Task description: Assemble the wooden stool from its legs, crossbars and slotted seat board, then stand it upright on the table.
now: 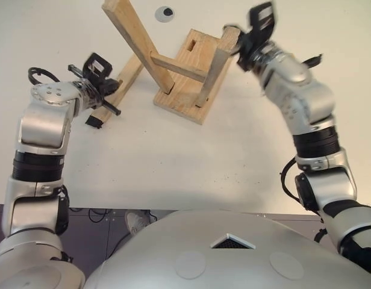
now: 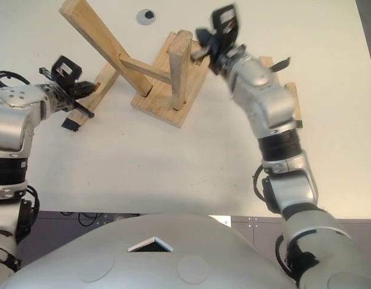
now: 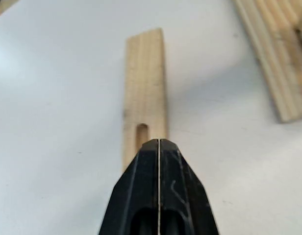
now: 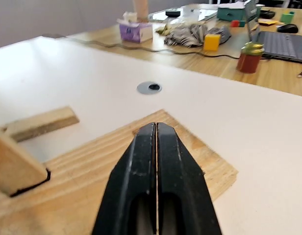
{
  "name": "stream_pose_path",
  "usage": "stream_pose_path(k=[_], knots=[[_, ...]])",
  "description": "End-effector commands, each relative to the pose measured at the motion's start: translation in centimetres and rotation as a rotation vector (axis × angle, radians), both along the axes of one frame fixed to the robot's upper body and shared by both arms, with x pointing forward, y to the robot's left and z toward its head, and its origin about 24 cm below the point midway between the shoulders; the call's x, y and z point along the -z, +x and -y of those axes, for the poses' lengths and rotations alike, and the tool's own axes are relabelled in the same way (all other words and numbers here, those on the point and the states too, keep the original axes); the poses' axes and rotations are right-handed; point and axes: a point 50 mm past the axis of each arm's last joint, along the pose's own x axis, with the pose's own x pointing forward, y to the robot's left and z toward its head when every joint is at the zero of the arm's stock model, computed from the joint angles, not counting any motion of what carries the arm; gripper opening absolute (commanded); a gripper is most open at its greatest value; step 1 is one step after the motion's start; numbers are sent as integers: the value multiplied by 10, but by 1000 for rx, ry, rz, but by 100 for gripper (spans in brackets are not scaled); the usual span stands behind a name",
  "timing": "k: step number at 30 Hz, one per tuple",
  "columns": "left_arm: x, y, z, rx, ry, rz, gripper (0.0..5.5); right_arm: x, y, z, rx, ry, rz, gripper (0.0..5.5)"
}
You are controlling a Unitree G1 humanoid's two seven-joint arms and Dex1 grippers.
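Wooden leg (image 3: 143, 88) looks stiff, light — take it mid-length; left jaws, right jaws both closed, empty.

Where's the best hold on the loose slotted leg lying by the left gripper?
Mid-length, past the slot, pinching across its narrow width from straight above: the loose leg lies flat on the table with both long edges free. The left gripper, now shut, would need opening.
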Motion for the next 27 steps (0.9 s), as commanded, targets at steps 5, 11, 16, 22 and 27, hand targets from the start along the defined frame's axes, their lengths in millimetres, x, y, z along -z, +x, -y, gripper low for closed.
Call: stream_pose_path(k=[5,11,16,22,27], knots=[[7,-14,7,82,1,-103,0,16,-13,-16,-182,-177,37,1],[6,2,4,22,1,-44,0,12,-19,-25,-267,-204,42,1],[4,1,10,64,-42,-59,0,12,-25,-31,-318,-218,29,1],[-4,11,17,32,-49,-28,0,14,-28,-32,-342,-252,0,1],[-3,30,42,-53,-93,19,0,12,-34,-41,-393,-324,-37,1]])
